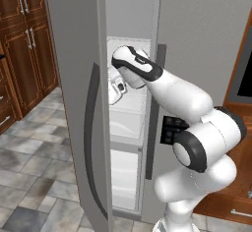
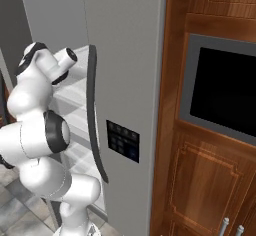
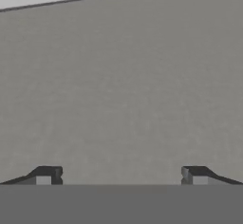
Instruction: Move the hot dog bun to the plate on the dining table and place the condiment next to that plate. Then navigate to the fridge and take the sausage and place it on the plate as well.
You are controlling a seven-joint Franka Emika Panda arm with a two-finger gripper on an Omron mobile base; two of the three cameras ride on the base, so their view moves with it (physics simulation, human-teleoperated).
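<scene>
Sausage: hidden somewhere inside the fridge [image 1: 129, 123], centre of the left base view; judged light, firm, smooth and prone to rolling, best pinched mid-length. Gripper [image 3: 121, 175], fingertips spread and empty, faces a grey wall. Door edges either side leave a narrow gap for the arm.

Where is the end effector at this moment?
In the left base view, the end effector is inside the open fridge, between its two doors, above a white shelf.
</scene>
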